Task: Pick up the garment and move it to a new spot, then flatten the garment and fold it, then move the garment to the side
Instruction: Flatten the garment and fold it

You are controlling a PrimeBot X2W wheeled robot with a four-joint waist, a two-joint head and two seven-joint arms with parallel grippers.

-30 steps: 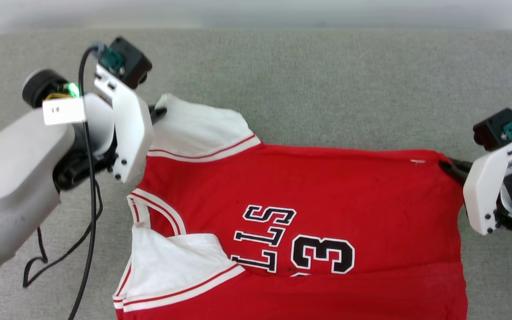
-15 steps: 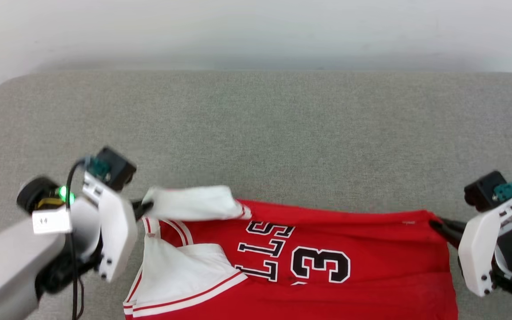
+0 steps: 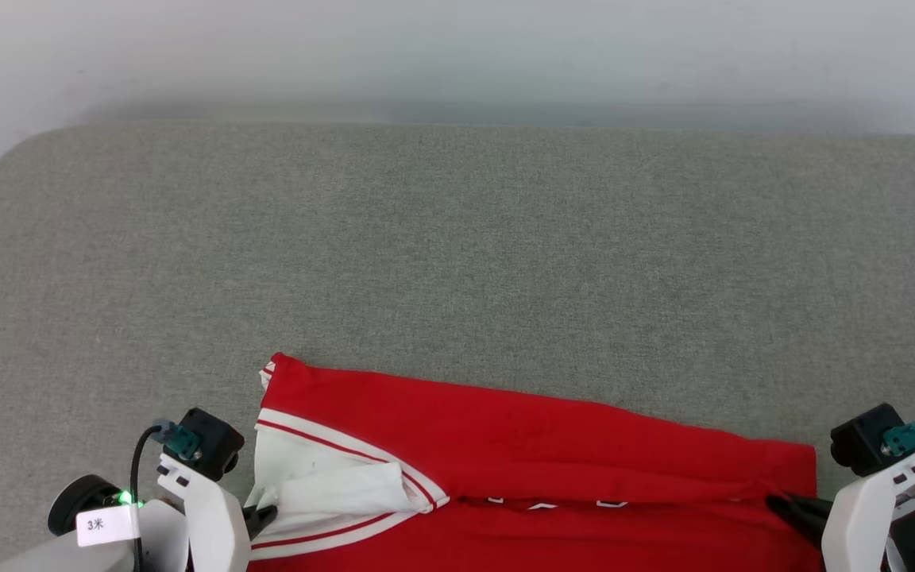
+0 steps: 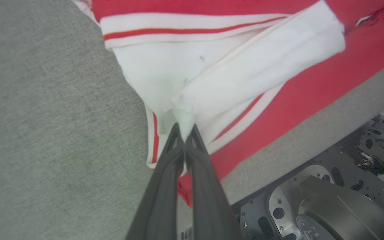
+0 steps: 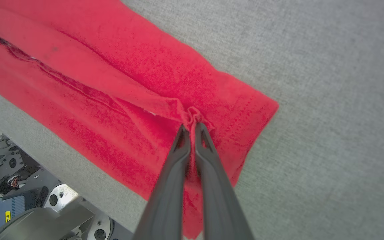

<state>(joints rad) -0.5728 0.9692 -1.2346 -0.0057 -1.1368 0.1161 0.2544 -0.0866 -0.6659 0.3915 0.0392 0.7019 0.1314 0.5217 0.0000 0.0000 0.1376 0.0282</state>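
Garment (image 3: 521,445) sits at the bottom of your head view, stretched sideways across the near edge of the grey padded surface (image 3: 457,262), with its red body doubled over so that only slivers of the white-outlined lettering peek out along the fold. At the lower left, your left gripper (image 3: 267,515) pinches the white sleeve (image 3: 330,488), which is turned in over the red cloth. At the lower right, your right gripper (image 3: 779,504) bites the red cloth at the opposite end. A pale wall (image 3: 457,56) runs behind the far edge of the surface. In your left wrist view, the two dark fingers are pressed together with a tuck of white sleeve cloth clamped between their tips; the red-and-white striped trim (image 4: 185,30) runs across above it, and the sleeve lies folded diagonally over the red body. The robot's base (image 4: 312,206) shows below the surface's near edge. In your right wrist view, the fingers are likewise closed, gripping a small bunch of red cloth close to the stitched hem (image 5: 245,116) and its corner. From that pinch, a long crease runs away across the garment, which lies flat on the surface with its lower edge near the surface's rim.
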